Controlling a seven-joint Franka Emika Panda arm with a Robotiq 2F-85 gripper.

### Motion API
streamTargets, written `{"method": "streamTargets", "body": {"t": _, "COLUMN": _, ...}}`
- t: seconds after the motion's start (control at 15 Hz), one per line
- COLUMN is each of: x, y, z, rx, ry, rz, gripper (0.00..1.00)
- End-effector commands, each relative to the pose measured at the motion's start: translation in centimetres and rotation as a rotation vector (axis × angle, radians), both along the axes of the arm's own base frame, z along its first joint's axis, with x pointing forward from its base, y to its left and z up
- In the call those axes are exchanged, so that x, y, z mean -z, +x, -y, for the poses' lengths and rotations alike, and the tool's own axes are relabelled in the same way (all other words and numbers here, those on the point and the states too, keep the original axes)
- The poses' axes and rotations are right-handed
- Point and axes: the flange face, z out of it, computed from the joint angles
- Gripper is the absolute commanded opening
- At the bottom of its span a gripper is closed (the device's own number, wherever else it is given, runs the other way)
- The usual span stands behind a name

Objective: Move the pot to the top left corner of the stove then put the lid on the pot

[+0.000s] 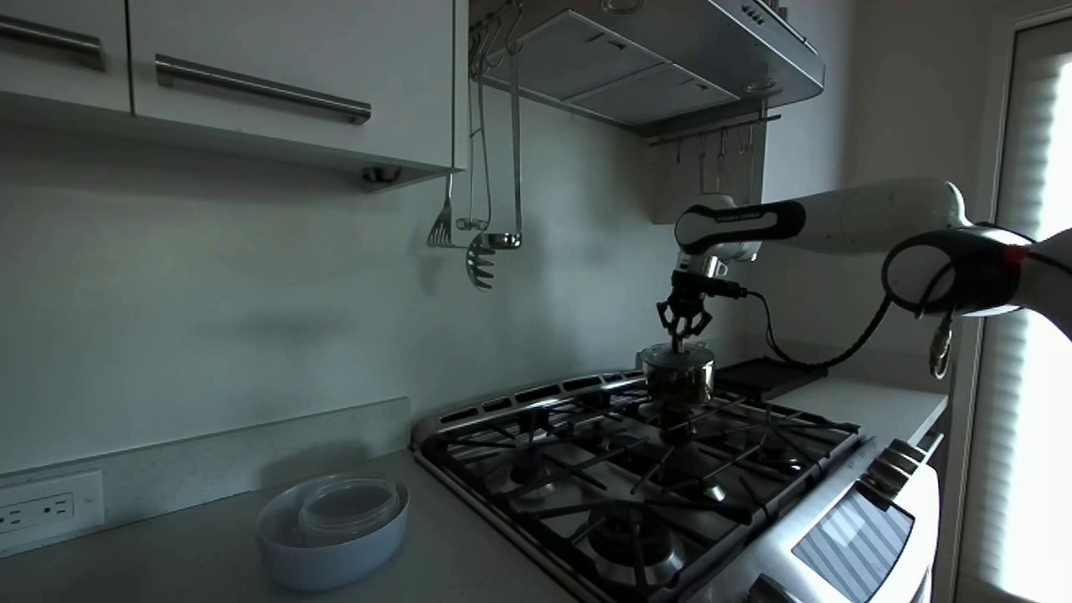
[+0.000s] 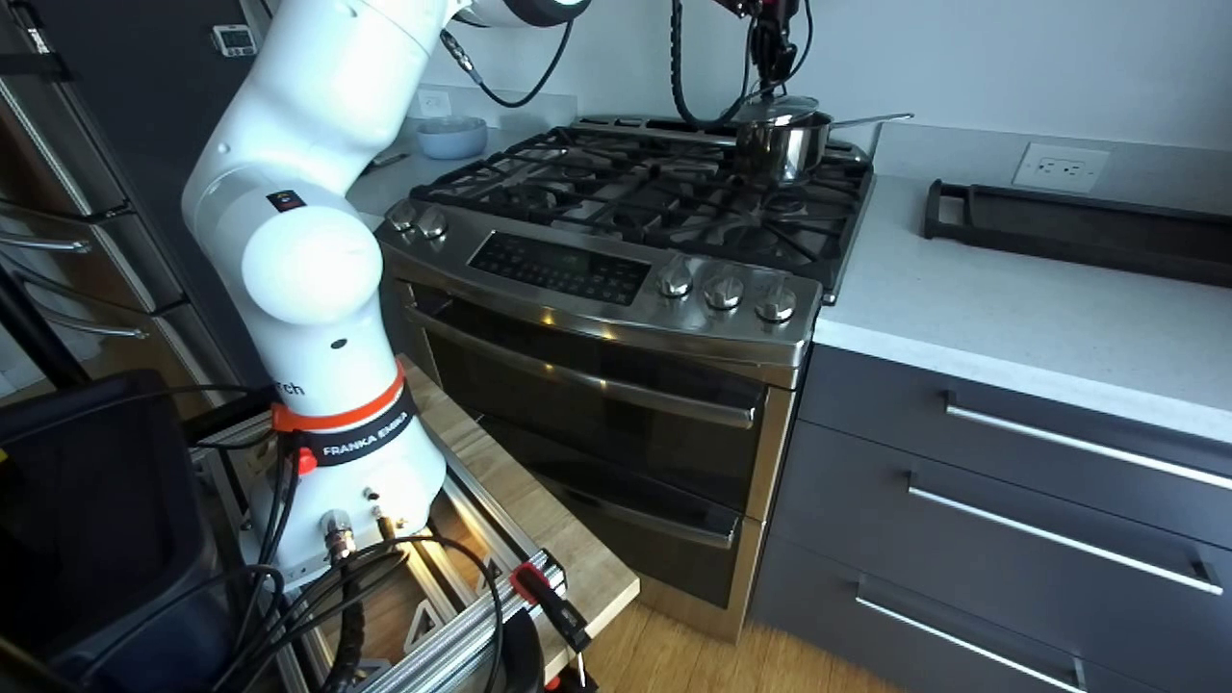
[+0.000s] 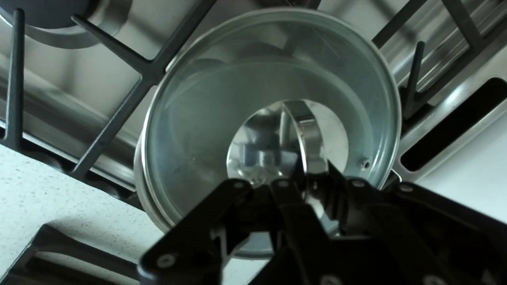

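Fingers (image 3: 337, 190) clasp the strap (image 3: 309, 136) of the glass lid (image 3: 261, 118) in the wrist view, poised over the pot (image 3: 142, 190) as I steer from afar. I judge the step in hand to be seating the lid. A crescent of pot wall peeks out past the lid's edge on the counter (image 3: 95, 221) side, so the lid looks slightly off centre. To finish cleanly, I should ease it toward the counter until that crescent vanishes, hold it level, lower gently until the rims meet all round, and only then loosen my grip and rise straight up, clear of the strap.

In an exterior view, the pot sits directly below the fingers at the far end of the stove (image 1: 804, 511), with the lid between the two; the fingers point downward.

In an exterior view, the pot stands at the rear of the stove, on the side nearest the tray (image 2: 1088, 223), its handle (image 2: 876, 119) jutting well apart from the fingers. Seen from this front, that is the back right corner; whether it answers to the "top left" of my orders, I cannot tell. Under the fingers, the lid seems a little tilted; whether it touches the pot all round, I cannot make out.
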Motion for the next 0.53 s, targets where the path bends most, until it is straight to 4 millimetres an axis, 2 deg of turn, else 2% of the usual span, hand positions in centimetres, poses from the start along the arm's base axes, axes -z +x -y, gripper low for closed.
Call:
{"method": "streamTargets", "body": {"t": 0.0, "x": 0.9, "y": 1.16, "z": 0.42, "rx": 0.032, "ry": -0.003, "rz": 0.015, "gripper": 0.02}}
{"method": "streamTargets", "body": {"t": 0.47, "x": 1.12, "y": 1.88, "z": 1.08, "rx": 0.098, "ry": 0.015, "rz": 0.035, "gripper": 0.02}}
